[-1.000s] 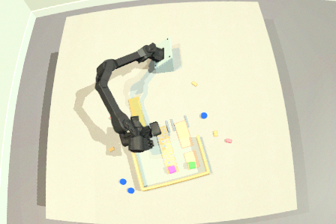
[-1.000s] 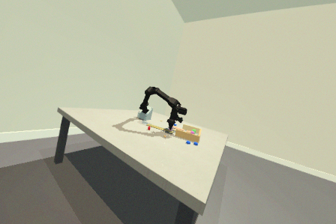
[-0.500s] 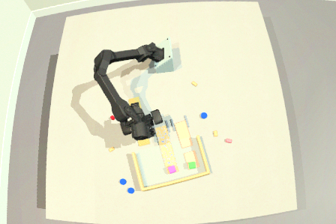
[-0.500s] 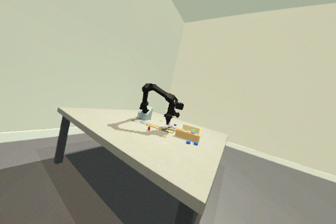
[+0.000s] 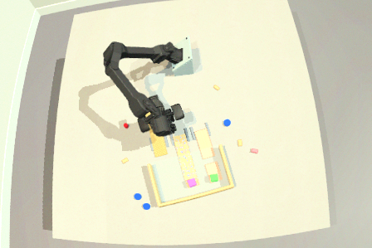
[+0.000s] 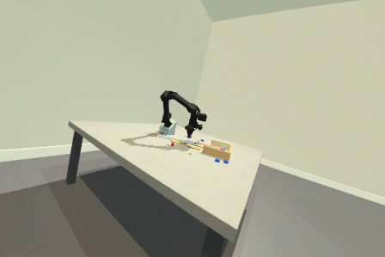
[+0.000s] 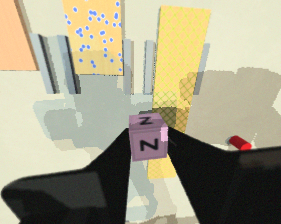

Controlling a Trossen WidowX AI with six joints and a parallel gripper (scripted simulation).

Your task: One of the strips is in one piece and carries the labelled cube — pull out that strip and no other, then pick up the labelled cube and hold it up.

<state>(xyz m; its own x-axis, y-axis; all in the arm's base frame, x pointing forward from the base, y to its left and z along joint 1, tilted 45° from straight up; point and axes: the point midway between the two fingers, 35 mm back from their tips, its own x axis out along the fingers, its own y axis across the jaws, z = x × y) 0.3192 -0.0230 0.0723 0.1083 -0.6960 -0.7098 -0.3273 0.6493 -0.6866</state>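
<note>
My gripper is shut on a mauve cube marked with dark letters and holds it above the table. In the top view the arm hides the cube. A yellow cross-hatched strip lies below and beyond the gripper, between grey guide rails, outside the walled tray; the cube hides part of it. A blue-dotted strip reaches into the tray, with a magenta cube at its far end. A plain orange strip shows as two separate pieces, with a green cube on the far piece.
The tray's wooden wall stands beyond the strips. Grey rails flank the strips. A red cylinder lies beside the arm. Blue discs and small blocks lie around.
</note>
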